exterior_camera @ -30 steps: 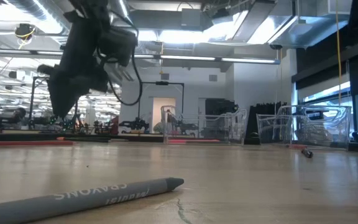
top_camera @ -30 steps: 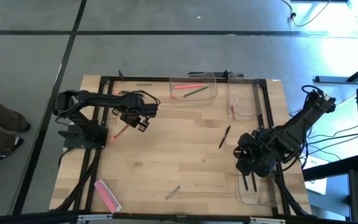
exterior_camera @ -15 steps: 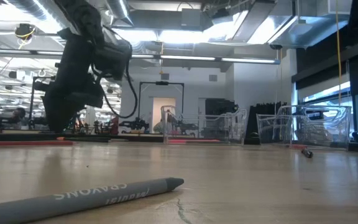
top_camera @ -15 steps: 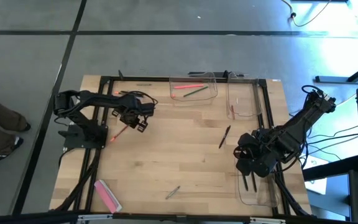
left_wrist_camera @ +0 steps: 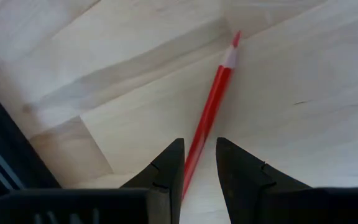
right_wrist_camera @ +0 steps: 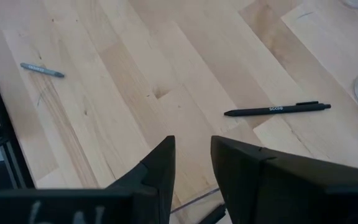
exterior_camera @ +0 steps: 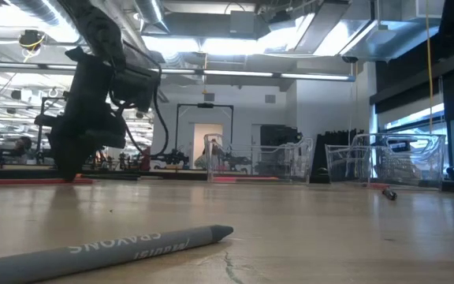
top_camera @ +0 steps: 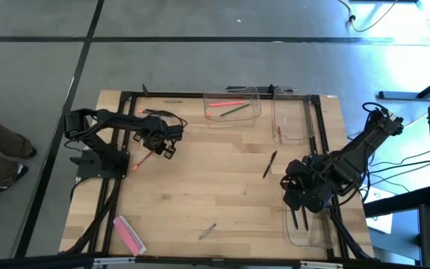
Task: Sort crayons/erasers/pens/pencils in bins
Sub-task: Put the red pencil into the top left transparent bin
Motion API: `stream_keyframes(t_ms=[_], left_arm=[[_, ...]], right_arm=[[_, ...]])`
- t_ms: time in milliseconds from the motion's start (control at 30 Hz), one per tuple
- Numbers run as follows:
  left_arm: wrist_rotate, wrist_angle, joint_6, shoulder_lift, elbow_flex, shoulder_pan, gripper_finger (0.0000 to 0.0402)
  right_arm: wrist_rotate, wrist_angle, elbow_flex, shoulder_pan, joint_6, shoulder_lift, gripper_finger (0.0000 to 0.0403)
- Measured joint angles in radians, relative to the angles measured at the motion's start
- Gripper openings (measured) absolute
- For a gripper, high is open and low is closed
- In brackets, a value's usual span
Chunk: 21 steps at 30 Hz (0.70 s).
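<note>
Two fingers of the left gripper (left_wrist_camera: 196,167) stand slightly apart astride the red pencil (left_wrist_camera: 211,112) near the table's (top_camera: 222,187) left frame, and closing off-centre could roll it away; the right gripper (right_wrist_camera: 191,163) waits, parted.

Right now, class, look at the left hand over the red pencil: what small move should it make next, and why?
Probably close the left hand on the red pencil. In the left wrist view its open fingers already straddle the pencil's shaft, which lies flat on the wooden table, so no further aligning seems needed before gripping.
</note>
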Motion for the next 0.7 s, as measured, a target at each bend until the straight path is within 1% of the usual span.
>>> stream_keyframes(t_ms=[267, 600, 700], left_arm=[[-0.011, 0.014, -0.001, -0.001, -0.03, 0.0, 0.0085], [0.054, 0.027, 0.0, -0.003, -0.04, 0.012, 0.0085], [0.093, 0.031, 0.011, -0.002, -0.04, 0.012, 0.0083]], right_arm=[[0.001, 0.0, 0.0, 0.0, 0.0, 0.0, 0.0106], [0.001, 0.0, 0.0, 0.0, 0.0, 0.0, 0.0106], [0.0, 0.0, 0.0, 0.0, 0.0, 0.0, 0.0106]])
